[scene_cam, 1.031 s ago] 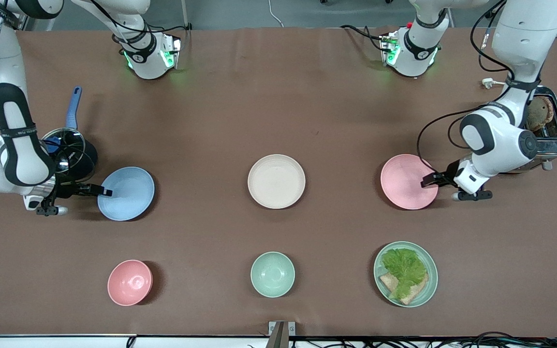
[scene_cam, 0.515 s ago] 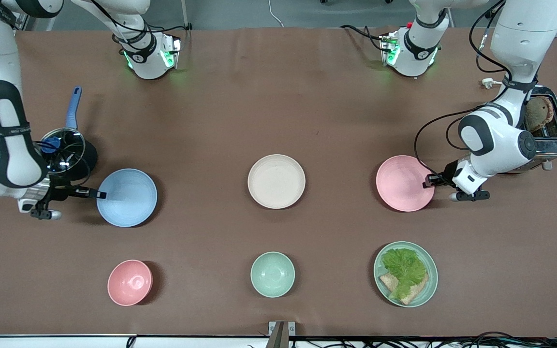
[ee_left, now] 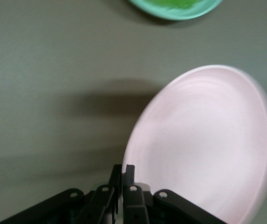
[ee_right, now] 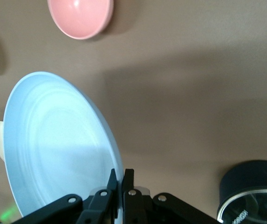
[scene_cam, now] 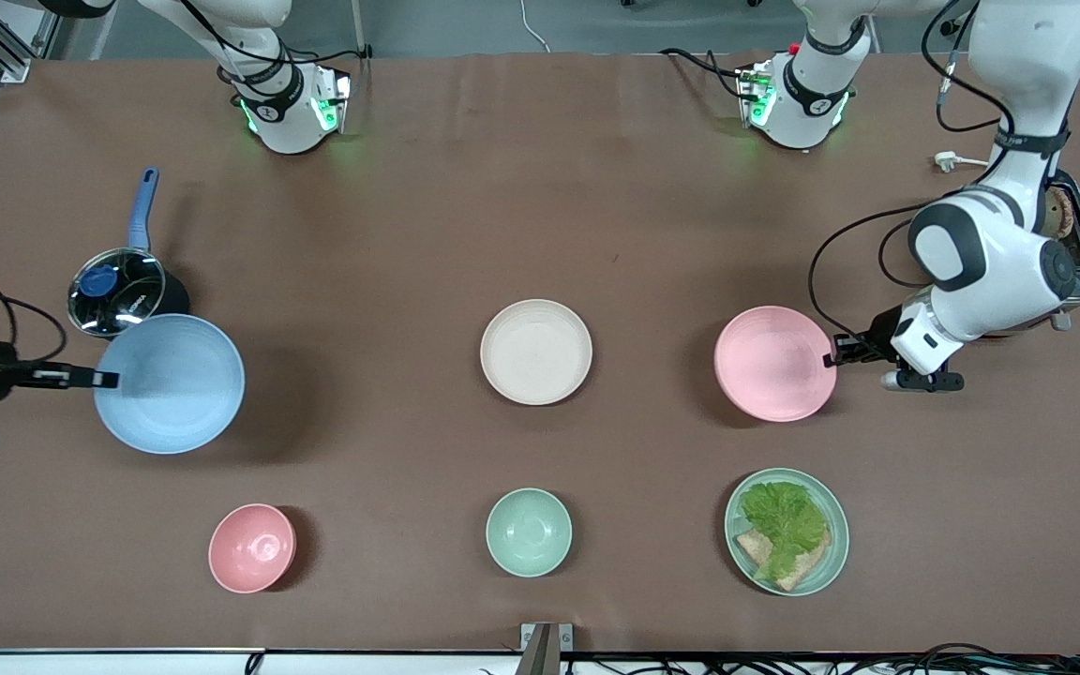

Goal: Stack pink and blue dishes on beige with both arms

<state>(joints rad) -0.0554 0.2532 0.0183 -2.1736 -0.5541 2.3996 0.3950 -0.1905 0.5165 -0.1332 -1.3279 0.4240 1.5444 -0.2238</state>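
Matte pale-pink plate [scene_cam: 773, 364] & light-blue plate [scene_cam: 171, 383], both shallow & round, hang above worktop [scene_cam: 540, 234], rims pinched by left pincer [scene_cam: 832, 357] & right pincer [scene_cam: 101, 379]; cream-beige plate [scene_cam: 535, 352] lies between.

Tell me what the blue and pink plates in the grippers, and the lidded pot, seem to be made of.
Blue plate, clamped by the right gripper: matte, likely plastic or fibre composite; even colour, no glare, faint concentric rings. Pink plate, clamped by the left gripper: same dull finish, probably the same material. Pot: dark body, perhaps coated metal; its lid looks like glass, clear and reflective.
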